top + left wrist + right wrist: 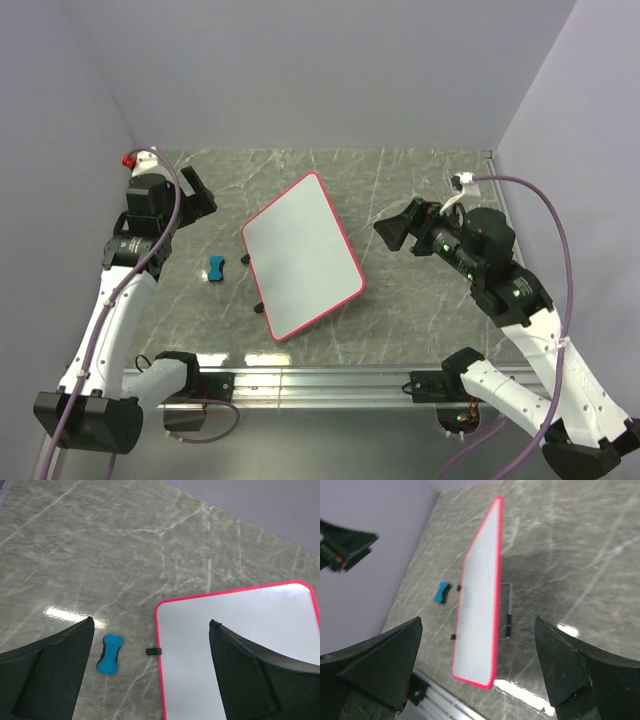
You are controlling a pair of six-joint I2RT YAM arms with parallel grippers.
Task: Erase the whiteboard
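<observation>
Whiteboard (302, 257) at the middle of the table (400, 180), turned corner-on to the arms. Judging by the right wrist view, propped at a slant on a wire stand (510, 622) rather than laid flat, presumably to offer its face for wiping. No blue marks visible on that face from any camera. Just left of the whiteboard, near its black feet, small blue eraser (217, 267) lying alone, touched by neither arm. Farther left of the whiteboard and raised, left gripper (196, 192), fingers spread wide and gripping nothing, angled down toward eraser and board edge as if lining up a pick. Right of the whiteboard, well apart, right gripper (396, 229), likewise splayed and empty, pointed at the board's near flank, perhaps to steady it. Likely stage: either eraser not yet collected, or wiping already finished.
</observation>
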